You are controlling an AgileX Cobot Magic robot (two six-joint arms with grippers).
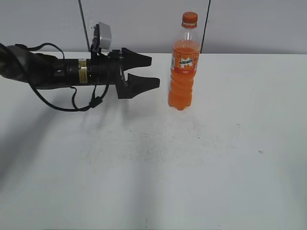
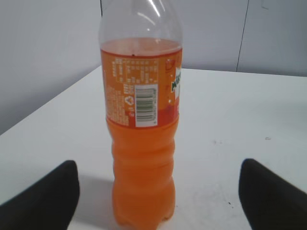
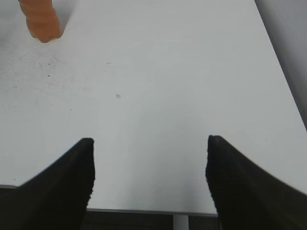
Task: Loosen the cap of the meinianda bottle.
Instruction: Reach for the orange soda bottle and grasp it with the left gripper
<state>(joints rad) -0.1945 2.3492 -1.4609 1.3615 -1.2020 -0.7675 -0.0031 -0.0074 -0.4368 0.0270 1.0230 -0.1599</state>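
The meinianda bottle [image 1: 183,72] stands upright on the white table, full of orange soda, with its orange cap [image 1: 189,18] on top. It fills the left wrist view [image 2: 141,134]; the cap is out of that view. My left gripper [image 1: 154,71] is open and empty, pointing at the bottle from its left with a short gap; its fingers frame the bottle's base [image 2: 158,172]. My right gripper [image 3: 149,143] is open and empty over the table's near edge, out of the exterior view. The bottle's base shows at the far left of the right wrist view [image 3: 43,21].
The white table [image 1: 158,163] has a few small dark specks. A grey wall [image 1: 249,24] with a vertical cable stands behind it. The table's front edge [image 3: 144,209] lies under the right gripper.
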